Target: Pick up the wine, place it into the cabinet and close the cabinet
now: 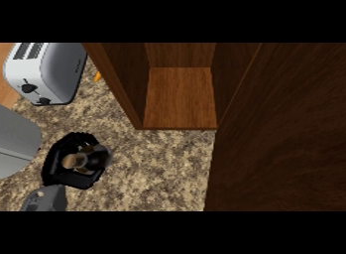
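Wine (79, 159) is seen from above as a round bottle top, enclosed by the curled black fingers of the left robot hand (67, 171) at the lower left of the head view. The bottle is gripped upright over the speckled desk (157, 168), and most of its body is hidden by the hand wrapped around it. Whether its base touches the desk cannot be told. The grey forearm (45, 199) is seen entering from the lower edge just beneath the hand.

The wooden cabinet (124, 84) is set on the desk up and to the right of the bottle, well apart from it. Its interior is exposed, and a bare wooden shelf floor (179, 96) is visible between its side walls. The cabinet door (285, 129) is swung open toward the viewer and fills the right side of the view as a broad dark panel.

A silver toaster (43, 72) is placed at the upper left, beside the cabinet's left wall. A large grey rounded object (7, 139) is cut off by the left edge, just beside the hand. The right robot hand is not seen.
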`<state>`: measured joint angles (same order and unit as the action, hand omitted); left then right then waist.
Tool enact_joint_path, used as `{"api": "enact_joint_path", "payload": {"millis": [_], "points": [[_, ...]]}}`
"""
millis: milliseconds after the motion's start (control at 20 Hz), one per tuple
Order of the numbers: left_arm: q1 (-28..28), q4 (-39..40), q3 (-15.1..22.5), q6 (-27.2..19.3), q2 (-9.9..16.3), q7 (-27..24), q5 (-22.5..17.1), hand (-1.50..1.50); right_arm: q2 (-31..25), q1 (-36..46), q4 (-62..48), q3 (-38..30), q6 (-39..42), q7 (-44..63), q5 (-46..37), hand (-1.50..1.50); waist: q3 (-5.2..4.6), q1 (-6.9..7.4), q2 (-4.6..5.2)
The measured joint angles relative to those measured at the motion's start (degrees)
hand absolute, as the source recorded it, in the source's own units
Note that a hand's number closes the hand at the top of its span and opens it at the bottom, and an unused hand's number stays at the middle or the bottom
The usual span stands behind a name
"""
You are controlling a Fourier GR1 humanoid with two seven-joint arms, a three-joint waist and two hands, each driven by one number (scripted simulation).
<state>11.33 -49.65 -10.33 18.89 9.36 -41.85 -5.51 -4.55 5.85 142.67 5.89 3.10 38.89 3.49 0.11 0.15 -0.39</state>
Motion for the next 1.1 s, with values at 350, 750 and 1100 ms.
{"api": "enact_joint_path", "payload": {"millis": [350, 750, 1100], "points": [[-6.63, -13.93, -0.3, -3.79, -0.33, 1.9, -1.31, 1.5, 0.11, 0.36, 0.06, 0.49, -0.04, 0.5, -0.03, -1.5, -0.05, 0.15, 0.09], [-11.93, -34.91, 3.82, -3.7, -3.82, 17.19, -7.03, 1.5, 0.4, 0.33, -0.27, -0.47, 0.34, -0.29, 0.01, -1.5, -0.06, 0.09, 0.16], [-12.0, -50.02, 8.84, -9.35, -6.1, 31.39, -6.33, 1.5, 0.61, 0.1, -0.27, -0.28, 0.5, -0.21, -0.05, -1.5, -0.07, -0.14, 0.21]]}}
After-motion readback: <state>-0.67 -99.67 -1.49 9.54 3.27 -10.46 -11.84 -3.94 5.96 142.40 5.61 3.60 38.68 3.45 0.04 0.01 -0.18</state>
